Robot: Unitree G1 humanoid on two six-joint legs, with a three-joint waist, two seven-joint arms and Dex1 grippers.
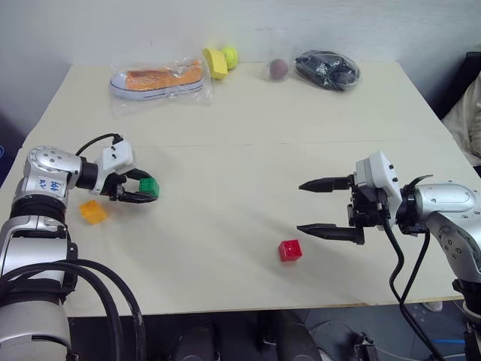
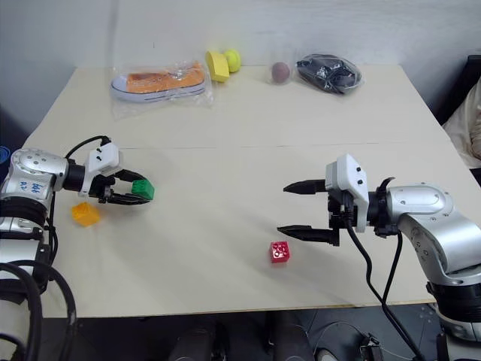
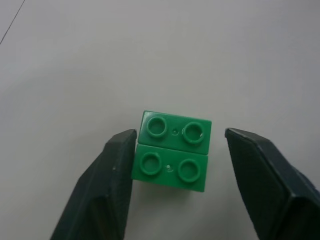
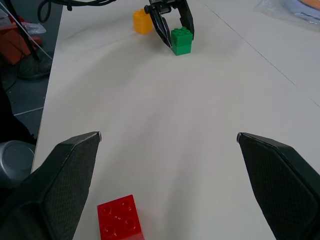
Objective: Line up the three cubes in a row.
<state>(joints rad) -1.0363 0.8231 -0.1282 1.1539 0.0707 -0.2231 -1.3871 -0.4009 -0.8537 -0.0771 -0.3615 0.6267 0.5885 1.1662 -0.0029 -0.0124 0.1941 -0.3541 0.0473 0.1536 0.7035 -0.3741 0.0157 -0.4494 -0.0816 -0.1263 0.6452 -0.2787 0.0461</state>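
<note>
green studded plastic marks the first cube (image 3: 171,151), two bricks stacked, standing on the pale worktop (image 1: 240,150) at about 9 o'clock of its middle, between the fingers of the left pincer (image 1: 141,186); one finger (image 3: 107,185) lies against its side while the other stands just off it, so the jaws bracket it without a firm pinch. just beside that, toward 8 o'clock, sits the orange-yellow cube (image 1: 94,212), apart from the pincer. the red cube (image 1: 290,250) rests alone toward 5 o'clock of the worktop's middle, near the front edge, well apart from the other two. the right pincer (image 1: 321,207) hovers at 3 o'clock, its fingers spread wide and holding nothing, with the red cube below and just beside its lower finger. along the far edge at 12 o'clock lie a bagged shoe (image 1: 156,80), a yellow and green ball (image 1: 220,60), a dark ball (image 1: 277,69) and a bag of black items (image 1: 326,69).
</note>
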